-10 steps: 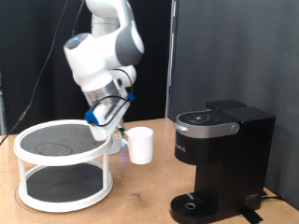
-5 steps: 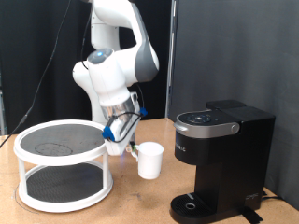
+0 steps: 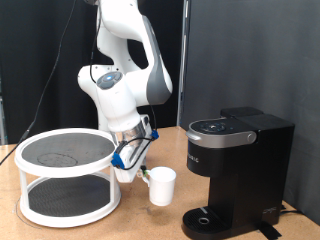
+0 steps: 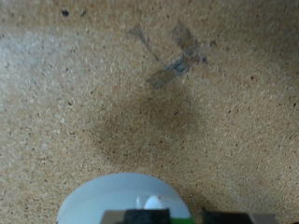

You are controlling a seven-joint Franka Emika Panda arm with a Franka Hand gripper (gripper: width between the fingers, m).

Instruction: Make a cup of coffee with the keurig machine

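One white cup hangs gripped at its handle by the end effector, which is clenched on it, the cup tilted slightly and seemingly just above the cork-textured tabletop (whether its base touches the surface cannot be told). It sits between the two-tier round rack at the exterior view's left and the keurig machine at the exterior view's right, just beside the machine's front and above and to the left of its round drip base. The machine's lid is down. The white arm bends down from the exterior view's top behind the cup. From the wrist view, the cup's pale rim shows at the frame edge over speckled cork, with a dark round shadow on the surface beyond it.
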